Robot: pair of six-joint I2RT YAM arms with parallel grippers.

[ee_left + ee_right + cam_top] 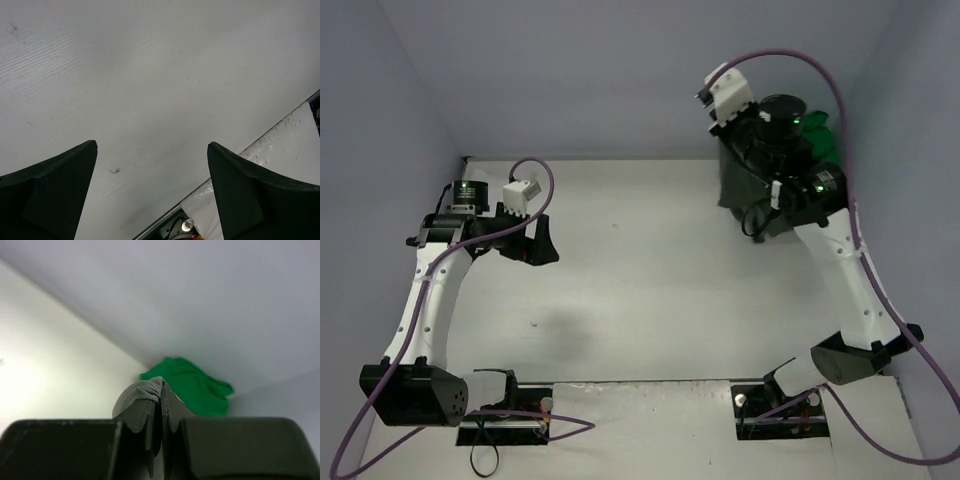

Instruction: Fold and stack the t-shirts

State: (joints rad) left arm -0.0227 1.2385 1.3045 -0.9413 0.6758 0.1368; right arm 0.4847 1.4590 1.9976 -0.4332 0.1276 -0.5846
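The left claw point(151, 147) is spread wide. Its two black fingers point(50, 195) are far apart and there is nothing between them. It hangs over the left side of the white table point(650, 270), about midway between the far and near edges, and under it there is only bare table top. The right claw point(161, 390) is pressed together, and it pinches a bit of the dark grey-olive t-shirt point(735, 180). In the right wrist view a little fold of this grey cloth point(142, 390) sticks out at the tips of the closed fingers. The right arm reaches out to the far right corner of the table. From above, the dark t-shirt hangs down from the claw in a loose bunch beside the arm. I cannot tell if its bottom edge touches the table. The green t-shirt point(195, 382) lies crumpled in the same far corner, right where the walls point(620, 80) meet. It is just behind the dark t-shirt, and the right arm hides part of it from above.
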